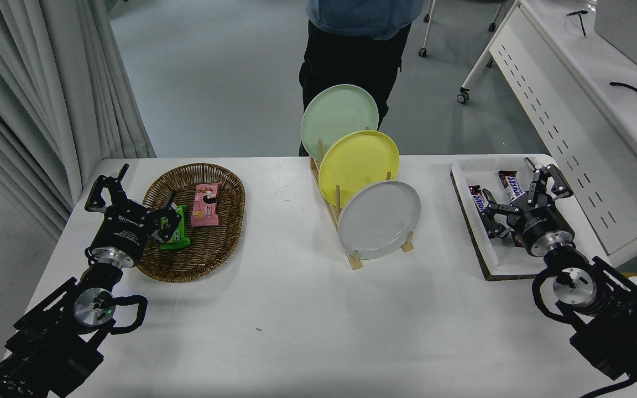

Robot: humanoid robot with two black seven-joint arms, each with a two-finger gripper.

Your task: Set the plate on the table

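Note:
The light-grey plate [380,219] stands tilted in the front slot of a wooden rack [355,258] at the middle of the white table [307,320]. A yellow plate [359,166] and a pale green plate [339,118] stand behind it in the same rack. My right gripper [517,192] is open and empty, over the white tray at the right, well to the right of the grey plate. My left gripper [130,194] is open and parked at the lower left beside the basket.
A wicker basket [197,221] with a green and a pink snack pack lies at the left. A white tray [504,218] with chocolate bars sits at the right. A person [360,50] stands at the far side. A white perforated-panel desk [578,110] stands at the right.

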